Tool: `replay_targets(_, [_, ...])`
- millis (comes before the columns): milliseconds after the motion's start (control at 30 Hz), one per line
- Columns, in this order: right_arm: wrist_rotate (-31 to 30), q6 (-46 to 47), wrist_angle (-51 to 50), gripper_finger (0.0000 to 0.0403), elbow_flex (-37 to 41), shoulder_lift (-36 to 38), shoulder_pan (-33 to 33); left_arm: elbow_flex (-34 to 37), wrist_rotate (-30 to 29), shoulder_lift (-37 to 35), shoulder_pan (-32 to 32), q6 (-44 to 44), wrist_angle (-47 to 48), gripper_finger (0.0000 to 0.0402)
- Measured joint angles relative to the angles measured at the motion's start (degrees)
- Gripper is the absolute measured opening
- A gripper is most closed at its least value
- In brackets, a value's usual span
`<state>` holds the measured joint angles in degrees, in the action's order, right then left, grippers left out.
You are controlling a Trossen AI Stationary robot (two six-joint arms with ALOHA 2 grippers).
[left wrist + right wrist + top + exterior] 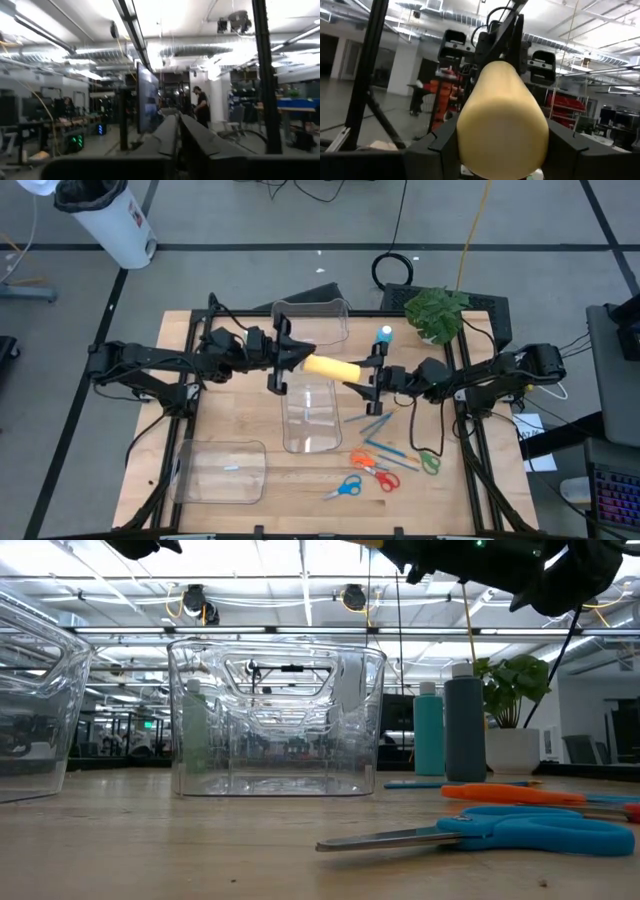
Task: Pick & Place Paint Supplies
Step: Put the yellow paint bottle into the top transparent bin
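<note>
The yellow cylindrical paint bottle [331,367] was seen held off the table in the right gripper [374,376], its long axis lying nearly level and pointing across toward the left gripper [279,358]. Directly beneath it stood the clear, open-topped plastic bin [309,416]. The right gripper's fingers were set partly apart, clamped on the bottle's body near one end. The left gripper was seen just off the bottle's far end, fingers closed together with nothing between them; a gap or a touch at the tip could not be told. A release by the right arm was judged likely to drop the bottle into the bin below.

On the pale wooden tabletop [240,420], a teal white-capped bottle [429,730] and a grey-blue white-capped bottle [463,725] were noted upright, close together. Thin blue-handled brushes [375,424] lay beside the bin, with blue-handled scissors [343,488] nearer the table's front edge. Behind, a potted green plant [436,312] stood at the table's far side.
</note>
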<state>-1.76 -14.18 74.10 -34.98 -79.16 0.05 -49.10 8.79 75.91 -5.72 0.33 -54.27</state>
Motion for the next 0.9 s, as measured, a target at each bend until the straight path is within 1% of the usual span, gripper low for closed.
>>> replay_targets(67, [-0.17, -0.08, 2.06, 0.019, 0.0, 0.07, -0.02, -0.01, -0.05, -0.2, -0.04, -0.01, -0.83, 0.0005])
replay_targets(100, [-0.24, -0.1, 2.93, 0.019, -0.04, 0.16, -0.02, -0.03, -0.02, -0.23, -0.03, -0.01, -1.59, 0.0009])
replay_targets(167, [-0.12, -0.2, 4.08, 0.019, -0.07, 0.21, -0.02, -0.04, 1.0, -0.15, 0.0, -0.02, -2.98, 0.0032])
replay_targets(233, [0.06, -0.23, 5.22, 0.019, -0.07, 0.18, -0.02, -0.02, 2.87, -0.11, 0.0, -0.03, -4.1, 0.0068])
replay_targets(300, [0.29, -0.24, 7.92, 0.019, -0.07, 0.16, -0.02, -0.02, 3.46, -0.09, 0.02, -0.05, -5.11, 0.0111])
replay_targets(367, [0.31, -0.25, 11.46, 0.019, -0.09, 0.16, -0.02, -0.02, 3.03, -0.12, 0.02, -0.66, -6.11, 0.0157])
replay_targets(467, [0.38, -0.28, 14.71, 0.019, -0.58, 0.31, -0.07, 0.02, 0.41, -0.07, 0.02, -0.47, -5.81, 0.022])
replay_targets(533, [0.88, -0.28, 13.78, 0.0189, -1.82, 0.4, -0.04, 0.09, -1.03, 0.1, 0.0, -0.4, -5.59, 0.0255])
replay_targets(600, [3.23, -0.25, 10.84, 0.0189, -3.3, 0.4, -0.04, 0.13, -1.72, 0.1, -0.02, -0.23, -5.7, 0.0282])
replay_targets(733, [3.57, -0.51, 5.0, 0.0189, -6.0, 0.49, 0.0, 0.12, -1.52, -0.11, -0.17, -0.46, -6.57, 0.0316])
replay_targets(800, [3.49, -0.83, 5.48, 0.0189, -5.89, 0.42, 0.0, 0.11, -0.77, -0.11, -0.17, -0.45, -6.8, 0.0322])
replay_targets(900, [3.56, -1.52, 5.6, 0.0189, -5.9, 0.4, 0.0, 0.11, -0.84, -0.07, 0.02, -0.39, -7.2, 0.032])
